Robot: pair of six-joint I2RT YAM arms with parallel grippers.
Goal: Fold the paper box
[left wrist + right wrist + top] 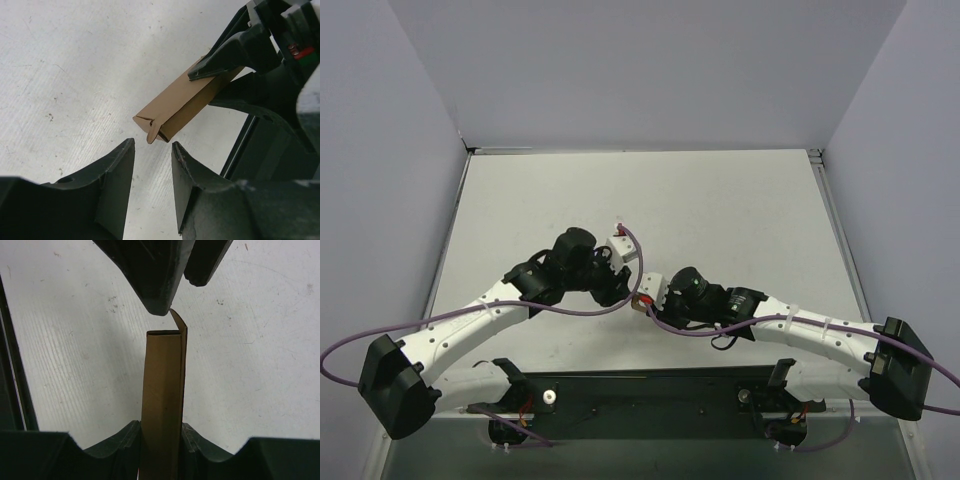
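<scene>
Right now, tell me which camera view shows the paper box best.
Left wrist: the paper box shows its folded body, open end and loose tab, with the right arm's jaws shut on its far end. Right wrist shows mostly one long face. Top external shows just a brown speck between the arms.

**Fig. 1. Work surface of the two-arm rig**

From my remote station I see a white table (720,200), matte. The wrist views show fine parallel ridges and scattered dark specks and scuffs on it. Pale grey walls (650,70) enclose it on the left, far and right sides, with a thin metal rim (640,151) where they meet. A black mounting plate (650,385) lies crosswise along the near edge.
</scene>
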